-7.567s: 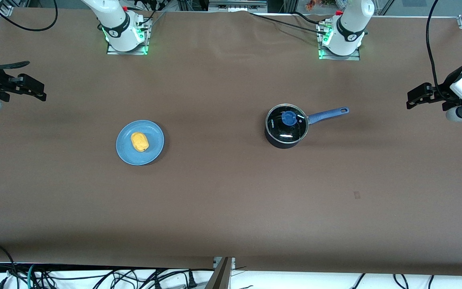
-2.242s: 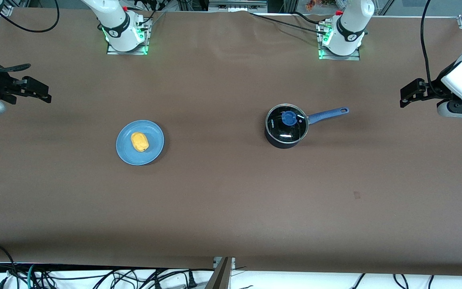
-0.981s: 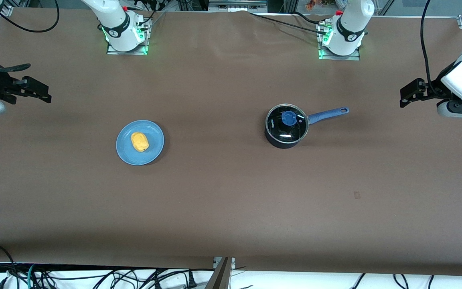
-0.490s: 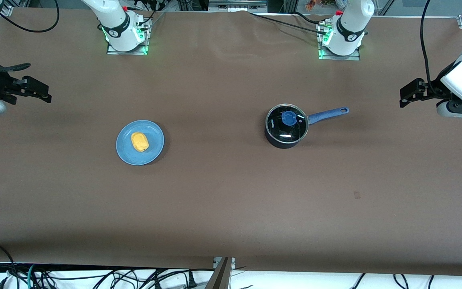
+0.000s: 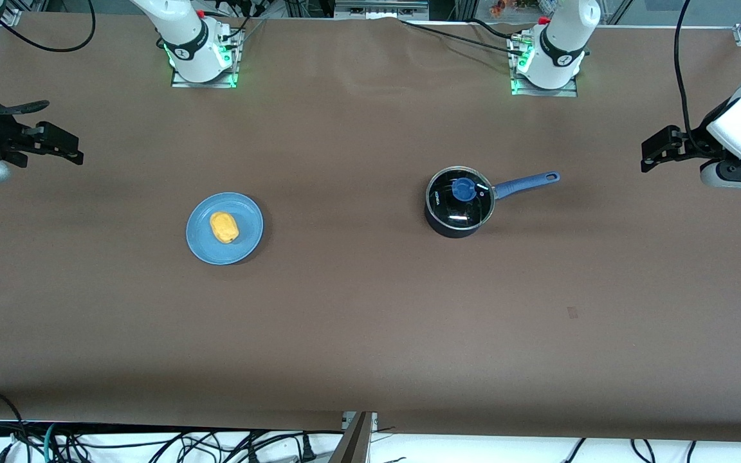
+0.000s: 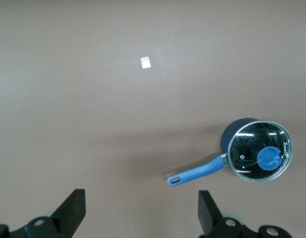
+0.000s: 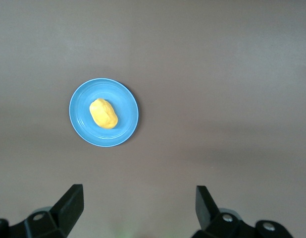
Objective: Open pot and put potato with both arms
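The black pot (image 5: pixel 458 209) (image 6: pixel 252 148) stands toward the left arm's end of the table, its long blue handle (image 5: pixel 525 184) (image 6: pixel 197 173) pointing at that end. Its glass lid with a blue knob (image 5: pixel 462 188) (image 6: pixel 269 157) sits on it. The yellow-orange potato (image 5: pixel 223 227) (image 7: pixel 103 113) lies on a blue plate (image 5: pixel 245 218) (image 7: pixel 126 106) toward the right arm's end. My left gripper (image 5: pixel 652 153) (image 6: pixel 141 208) hangs open and empty over the table's left-arm end, clear of the handle. My right gripper (image 5: pixel 68 149) (image 7: pixel 138 206) hangs open and empty over the right-arm end, away from the plate.
Brown table cover (image 5: pixel 357 308) runs wide and bare between pot and plate. A small pale tag (image 5: pixel 572 312) (image 6: pixel 145 62) lies on it nearer the front camera than the pot. Both arm bases (image 5: pixel 200 58) (image 5: pixel 547 64) stand along the table's robot edge.
Over the last second nothing moves. Compared with the oldest frame, both grippers have shifted slightly inward over the table ends.
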Available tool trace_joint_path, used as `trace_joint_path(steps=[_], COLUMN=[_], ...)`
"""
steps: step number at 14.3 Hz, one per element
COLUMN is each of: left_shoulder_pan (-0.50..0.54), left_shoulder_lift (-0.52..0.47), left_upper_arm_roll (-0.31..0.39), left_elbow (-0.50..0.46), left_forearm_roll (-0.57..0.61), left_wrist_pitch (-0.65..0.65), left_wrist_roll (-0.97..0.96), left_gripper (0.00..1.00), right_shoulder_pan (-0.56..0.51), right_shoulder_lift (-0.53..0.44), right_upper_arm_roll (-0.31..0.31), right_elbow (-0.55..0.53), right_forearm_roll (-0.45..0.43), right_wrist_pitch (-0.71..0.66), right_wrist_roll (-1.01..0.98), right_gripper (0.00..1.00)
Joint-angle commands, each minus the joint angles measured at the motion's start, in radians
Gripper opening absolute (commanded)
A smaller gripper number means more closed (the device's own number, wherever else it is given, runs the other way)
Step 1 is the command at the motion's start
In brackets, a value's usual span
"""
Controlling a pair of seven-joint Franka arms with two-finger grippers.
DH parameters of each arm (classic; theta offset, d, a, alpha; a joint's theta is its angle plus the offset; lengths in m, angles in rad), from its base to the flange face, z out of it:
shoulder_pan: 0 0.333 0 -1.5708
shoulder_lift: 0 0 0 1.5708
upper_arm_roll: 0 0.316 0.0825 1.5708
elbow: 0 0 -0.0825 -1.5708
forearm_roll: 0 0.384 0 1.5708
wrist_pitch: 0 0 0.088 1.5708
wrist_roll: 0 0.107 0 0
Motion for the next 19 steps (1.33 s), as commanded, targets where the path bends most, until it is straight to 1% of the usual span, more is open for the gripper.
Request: trace_joint_path(steps=[1, 6, 7, 9, 13, 16, 19], left_shoulder_pan=[-0.001, -0.003, -0.001, -0.001, -0.009, -0.021, -0.021], left_shoulder_lift=[0.007, 0.005, 0.007, 0.008, 0.016, 0.016, 0.016], left_upper_arm_roll=[-0.003, -0.019, -0.039, -0.053, -0.056, -0.057, -0.057], left_elbow=[0.030, 0.031, 0.031, 0.040, 0.042, 0.030, 0.031], left_forearm_roll=[-0.017, -0.017, -0.015, -0.015, -0.035, -0.028, -0.037], left_wrist_pitch=[-0.021, -0.022, -0.021, -0.021, -0.019, -0.030, -0.039], left_wrist_roll=[0.001, -0.001, -0.002, -0.001, 0.002, 0.001, 0.001], left_gripper=[1.00, 1.00, 1.00, 1.00, 1.00, 1.00, 1.00], right_shoulder_pan=[-0.006, 0.002, 0.005, 0.017, 0.054, 0.087, 0.089], right_shoulder_lift=[0.008, 0.023, 0.030, 0.048, 0.086, 0.126, 0.164], right_upper_arm_roll=[-0.001, 0.005, 0.007, 0.007, 0.007, 0.007, 0.007], right_elbow=[0.019, 0.015, 0.015, 0.013, 0.013, 0.011, 0.015], right_forearm_roll=[0.020, 0.020, 0.018, 0.018, 0.013, 0.004, 0.007], right_wrist_pitch=[0.001, 0.021, 0.023, 0.041, 0.058, 0.053, 0.055], right_wrist_roll=[-0.018, -0.014, -0.011, -0.006, -0.006, -0.012, -0.022], right_gripper=[1.00, 1.00, 1.00, 1.00, 1.00, 1.00, 1.00])
